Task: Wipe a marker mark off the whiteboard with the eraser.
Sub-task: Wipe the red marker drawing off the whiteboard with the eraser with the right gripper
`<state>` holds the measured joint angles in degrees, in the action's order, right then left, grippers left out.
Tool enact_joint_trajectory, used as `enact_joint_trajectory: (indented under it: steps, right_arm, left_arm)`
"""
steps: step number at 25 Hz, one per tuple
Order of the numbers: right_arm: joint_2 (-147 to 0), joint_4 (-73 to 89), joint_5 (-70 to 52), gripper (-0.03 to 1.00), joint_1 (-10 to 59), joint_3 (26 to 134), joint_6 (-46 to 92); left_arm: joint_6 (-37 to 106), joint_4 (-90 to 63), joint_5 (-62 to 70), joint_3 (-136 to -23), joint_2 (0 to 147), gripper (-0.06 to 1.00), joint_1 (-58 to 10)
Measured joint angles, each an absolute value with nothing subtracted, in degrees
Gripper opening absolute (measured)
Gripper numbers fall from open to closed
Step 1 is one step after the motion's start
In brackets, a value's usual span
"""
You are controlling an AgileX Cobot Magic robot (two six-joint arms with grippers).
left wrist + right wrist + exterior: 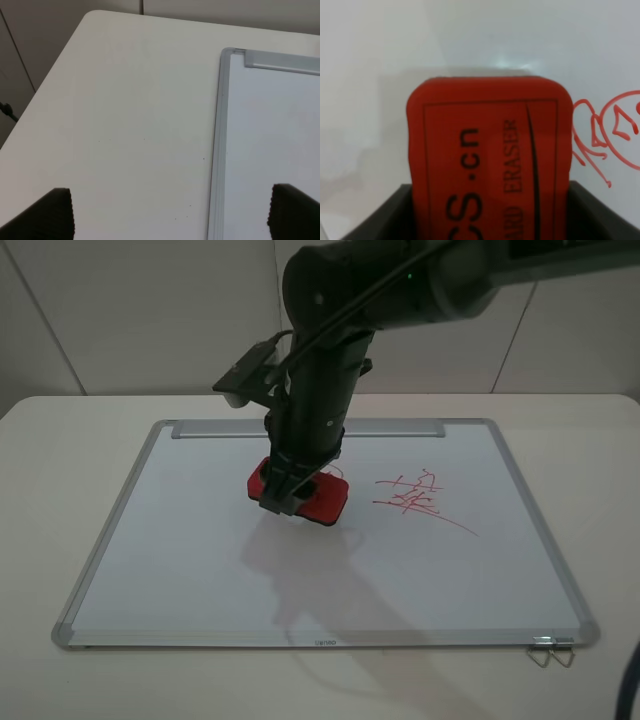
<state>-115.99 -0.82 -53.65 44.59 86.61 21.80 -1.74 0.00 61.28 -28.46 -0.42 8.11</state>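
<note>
While the right gripper (287,492) clamps the glossy red, round-cornered eraser (325,502) above the smooth whiteboard (200,540), the thin-lined marker mark (610,130) lies just beside it. A scribble (420,498) sits at its 3 o'clock, and the left gripper (172,215) gapes.

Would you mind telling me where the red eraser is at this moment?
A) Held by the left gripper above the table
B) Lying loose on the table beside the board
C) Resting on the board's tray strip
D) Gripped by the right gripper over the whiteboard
D: the eraser sits between the fingers of the right gripper over the whiteboard, while the left gripper is open and holds nothing.
</note>
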Motion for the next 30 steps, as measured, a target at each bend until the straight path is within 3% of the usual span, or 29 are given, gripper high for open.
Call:
enact_joint_trajectory:
  steps: [5, 11, 30]
  right_arm:
    - [-128.5, -4.1, -60.3, 0.50, 43.4, 102.6, 11.6]
    - [-135.6, -4.4, -60.4, 0.50, 43.4, 112.5, 1.8]
    - [-140.4, -7.0, -59.9, 0.50, 42.1, 113.1, -6.6]
  left_arm:
    - [-1.7, 0.0, 61.3, -28.5, -0.4, 0.77, 8.1]
    - [-1.7, 0.0, 61.3, -28.5, -0.4, 0.77, 8.1]
    - [-1.7, 0.0, 61.3, -28.5, -0.4, 0.77, 8.1]
